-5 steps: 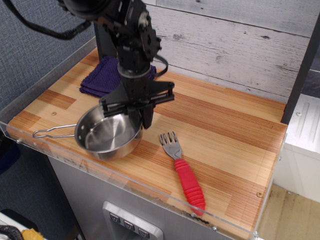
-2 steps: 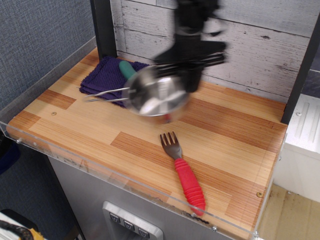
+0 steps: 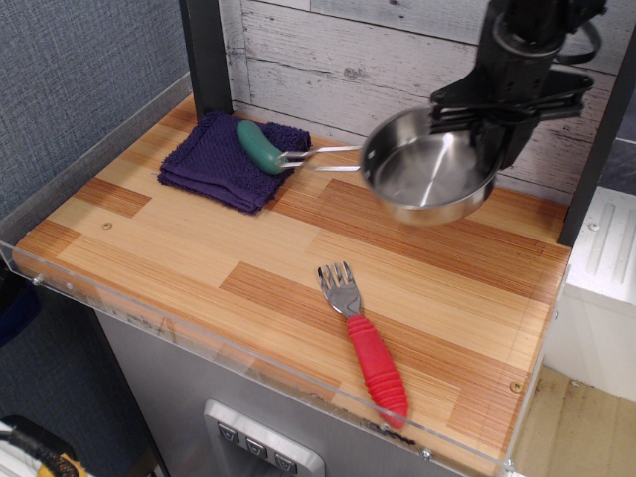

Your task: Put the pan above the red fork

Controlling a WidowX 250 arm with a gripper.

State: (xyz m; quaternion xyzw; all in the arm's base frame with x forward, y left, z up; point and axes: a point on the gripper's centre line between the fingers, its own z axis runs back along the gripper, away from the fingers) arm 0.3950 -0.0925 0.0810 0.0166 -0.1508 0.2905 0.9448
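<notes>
Now the pincer (image 3: 484, 124) held the pan (image 3: 427, 179) by its right rim, lifted over the far right of the worktop (image 3: 179, 243). The red fork (image 3: 365, 333) lay nearer and slightly left, its tines pointing far-left and not toward the pan, so the spot beyond them was left of the pan.

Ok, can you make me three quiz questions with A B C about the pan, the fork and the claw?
1. Where is the pan?
A. flat on the cloth
B. held up in the air near the back wall
C. on top of the fork

2. What colour is the fork handle?
A. red
B. blue
C. yellow

3. What is the claw doing?
A. hanging empty
B. gripping the pan's rim
C. holding the fork

Answers:
1 B: the pan hangs tilted above the table, off the wood.
2 A: the ribbed handle is red and the tines are silver.
3 B: the claw is closed on the pan's right rim.
</notes>
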